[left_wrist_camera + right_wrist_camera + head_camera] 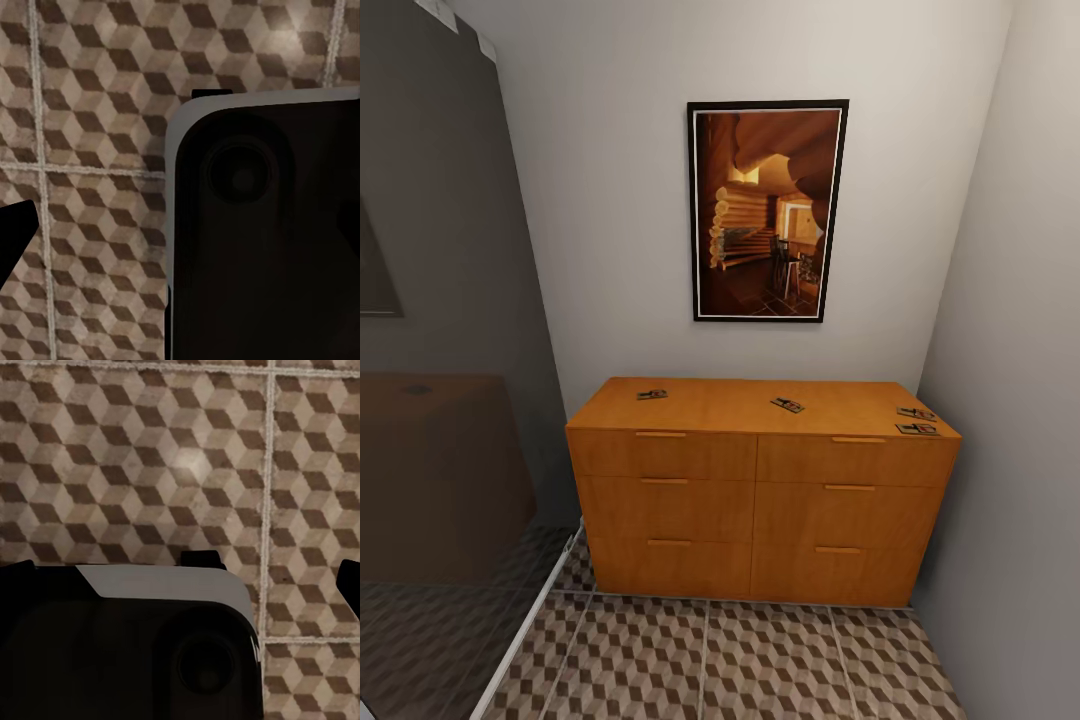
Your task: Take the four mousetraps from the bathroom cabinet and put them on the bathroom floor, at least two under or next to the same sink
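Head view: at far left, a dark smoky glass panel (450, 400) with a pale bottom rail stands against the plain white wall (610, 200). Beside it sits the cabinet (760, 490), a long, low orange-brown wooden chest with six flat drawer fronts and slim bar handles. Four mousetraps lie on its smooth top: one (652, 394) near the left end, one (787, 405) past the middle, and a pair, (916, 413) and (917, 429), close together at the right end. Each is a small flat board with dark metal parts. A black-framed picture (767, 210) of a log interior hangs above. Below spreads the bathroom floor (740, 660), square tiles printed with brown, beige and white cubes between pale grout lines. Both wrist views look down on the same tiles past dark, rounded robot housing (262, 232); whether either gripper is open or closed cannot be told.
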Motion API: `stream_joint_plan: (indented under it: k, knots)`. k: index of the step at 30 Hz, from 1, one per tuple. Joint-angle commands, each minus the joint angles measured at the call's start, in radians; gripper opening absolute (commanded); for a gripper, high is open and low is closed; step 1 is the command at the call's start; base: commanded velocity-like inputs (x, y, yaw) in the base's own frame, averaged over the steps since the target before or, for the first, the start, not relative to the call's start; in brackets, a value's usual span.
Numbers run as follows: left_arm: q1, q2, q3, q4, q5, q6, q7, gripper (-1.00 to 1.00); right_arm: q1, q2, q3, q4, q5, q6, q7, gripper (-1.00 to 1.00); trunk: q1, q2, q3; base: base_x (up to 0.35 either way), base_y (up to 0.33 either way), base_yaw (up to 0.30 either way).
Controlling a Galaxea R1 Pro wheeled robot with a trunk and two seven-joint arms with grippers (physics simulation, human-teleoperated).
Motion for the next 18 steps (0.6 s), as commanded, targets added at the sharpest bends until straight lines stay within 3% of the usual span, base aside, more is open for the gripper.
stream_joint_plan:
  k: [1,18]
  knots:
    - [-0.001,-0.001,0.000,0.002,-0.001,-0.005,0.002,1.00,-0.001,0.000,0.000,0.001,-0.001,-0.003,-0.003,1.00,0.000,0.000,-0.001,0.000,0.000,0.000]
    - [-0.001,-0.035,0.003,0.000,0.001,-0.007,-0.002,1.00,-0.001,0.007,-0.001,-0.011,-0.002,-0.031,0.003,1.00,0.000,0.000,-0.001,0.000,0.000,0.000]
